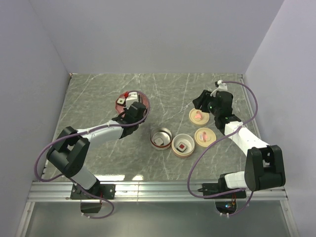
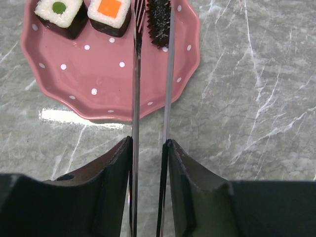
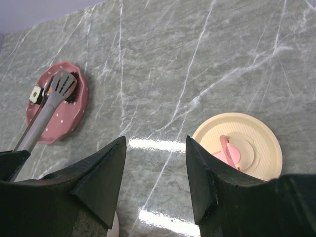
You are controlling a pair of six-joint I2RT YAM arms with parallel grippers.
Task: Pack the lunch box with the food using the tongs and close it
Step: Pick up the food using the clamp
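1. The food (image 1: 131,98) yet to pack lies on the pink plate (image 1: 118,104) at the far left of the counter (image 1: 89,98). Each of the two lunch box cups (image 1: 168,133) mid-counter already holds one piece, and the lids (image 1: 199,116) lie to their right. The left tool (image 1: 132,114) hangs over the plate's near edge, and the right tool (image 1: 205,101) is beside the farther lid.
2. From the left wrist, the left tool is pinching the tongs (image 2: 169,89), a finger pressed on each arm. Their tips straddle a dark-sided piece (image 2: 159,22) at the plate's far rim, with the orange-topped roll (image 2: 109,15) just beside it. It is best to squeeze gently until both tips bear on the piece, then lift straight up so the neighbour isn't dragged.
3. From the right wrist, the right tool's jaws stand spread, holding nothing, above bare counter near a lid. It should probably wait clear of the cups until closing.
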